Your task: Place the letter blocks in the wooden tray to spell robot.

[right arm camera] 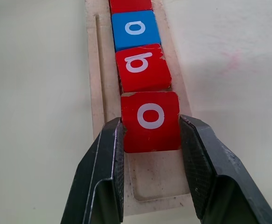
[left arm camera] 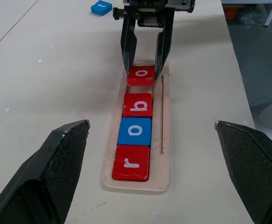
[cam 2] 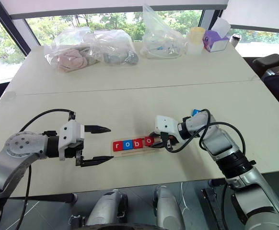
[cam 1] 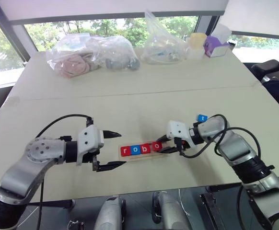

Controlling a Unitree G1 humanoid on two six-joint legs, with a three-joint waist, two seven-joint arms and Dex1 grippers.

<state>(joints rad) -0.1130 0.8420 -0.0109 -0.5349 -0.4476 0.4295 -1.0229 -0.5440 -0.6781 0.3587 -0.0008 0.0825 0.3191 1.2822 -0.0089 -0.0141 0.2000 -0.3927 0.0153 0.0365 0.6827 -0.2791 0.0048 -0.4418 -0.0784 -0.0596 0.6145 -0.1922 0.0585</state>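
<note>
the wooden tray [cam 1: 140, 152] lies on the table [cam 1: 144, 96] with four letter blocks [left arm camera: 135, 122] in a row inside it. a fifth block [cam 1: 202, 118] sits on the table, off to the tray's right and farther back.

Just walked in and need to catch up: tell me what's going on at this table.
The right pincer is shut on the red second o block, setting it into the tray behind r, o and b, which already sit in a row. The left pincer hovers open beside the tray's near end, holding nothing. The blue t block lies on the table beyond the right arm, not yet placed.
</note>
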